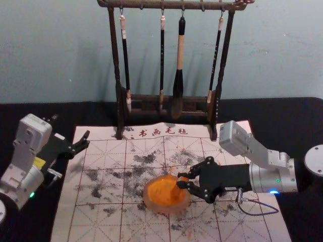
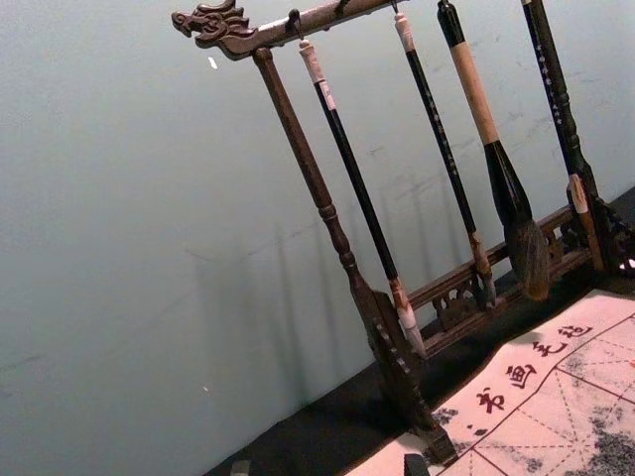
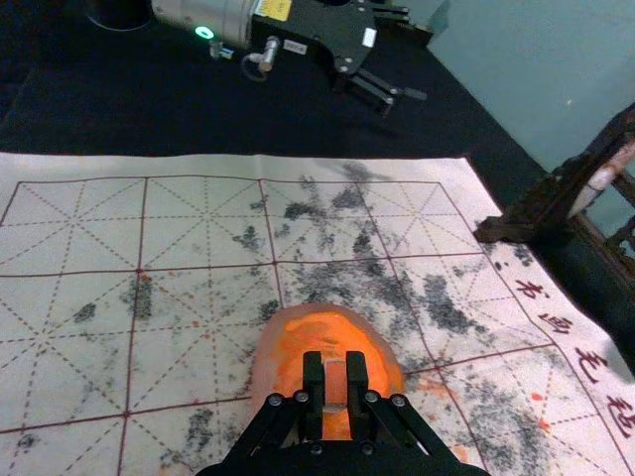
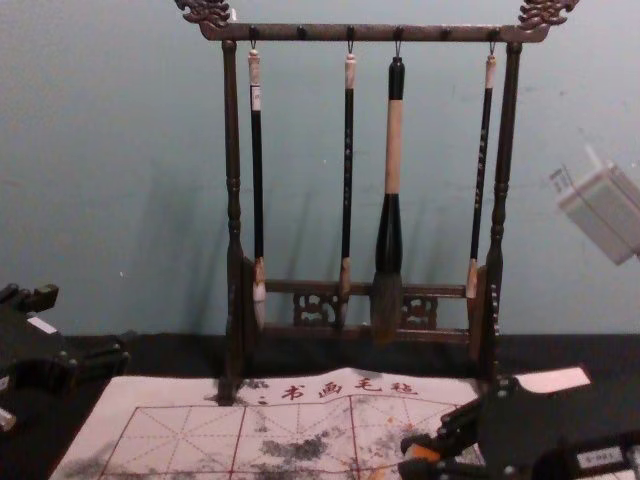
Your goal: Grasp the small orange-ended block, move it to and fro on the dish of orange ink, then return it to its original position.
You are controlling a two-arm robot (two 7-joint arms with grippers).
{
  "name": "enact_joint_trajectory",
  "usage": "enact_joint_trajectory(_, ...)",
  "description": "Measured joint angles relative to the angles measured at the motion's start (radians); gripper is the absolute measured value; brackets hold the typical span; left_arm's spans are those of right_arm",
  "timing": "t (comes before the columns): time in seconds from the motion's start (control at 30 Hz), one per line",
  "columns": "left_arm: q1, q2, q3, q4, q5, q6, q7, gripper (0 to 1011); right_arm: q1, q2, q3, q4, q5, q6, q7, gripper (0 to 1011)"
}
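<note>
Block (image 3: 335,373), orange-ended, is clamped in the right gripper (image 1: 181,180) over the orange ink dish (image 1: 164,208), presumably tip-out for rubbing, with the spread left gripper (image 2: 327,465) parked clear at the left edge of the calligraphy felt (image 1: 237,234).

A plain blue-green wall (image 4: 120,150) rises behind the black-draped desk (image 1: 25,115) I watch from afar. Before it stands a dark wooden rack (image 4: 380,33) with carved ends, four brushes (image 4: 393,150) hanging in a row. Soft, faint shadows (image 4: 180,220) fall across the wall, which bears small pale specks.
</note>
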Motion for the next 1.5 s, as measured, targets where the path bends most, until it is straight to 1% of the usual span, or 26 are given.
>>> enact_joint_trajectory(0.17, 0.000, 0.000, 0.000, 0.000, 0.000, 0.000, 0.000, 1001, 0.001, 0.000, -0.013, -0.006, -0.008, 0.008, 0.005, 111)
enact_joint_trajectory(0.5, 0.000, 0.000, 0.000, 0.000, 0.000, 0.000, 0.000, 1001, 0.025, -0.027, -0.037, 0.019, -0.027, 0.010, 0.006, 111)
enact_joint_trajectory(0.77, 0.000, 0.000, 0.000, 0.000, 0.000, 0.000, 0.000, 1001, 0.048, -0.052, -0.047, 0.051, -0.050, 0.015, -0.008, 111)
enact_joint_trajectory(1.0, 0.000, 0.000, 0.000, 0.000, 0.000, 0.000, 0.000, 1001, 0.060, -0.063, -0.043, 0.072, -0.061, 0.021, -0.022, 111)
enact_joint_trajectory(1.27, 0.000, 0.000, 0.000, 0.000, 0.000, 0.000, 0.000, 1001, 0.061, -0.054, -0.027, 0.070, -0.064, 0.031, -0.034, 111)
enact_joint_trajectory(1.5, 0.000, 0.000, 0.000, 0.000, 0.000, 0.000, 0.000, 1001, 0.049, -0.029, -0.019, 0.035, -0.065, 0.043, -0.034, 111)
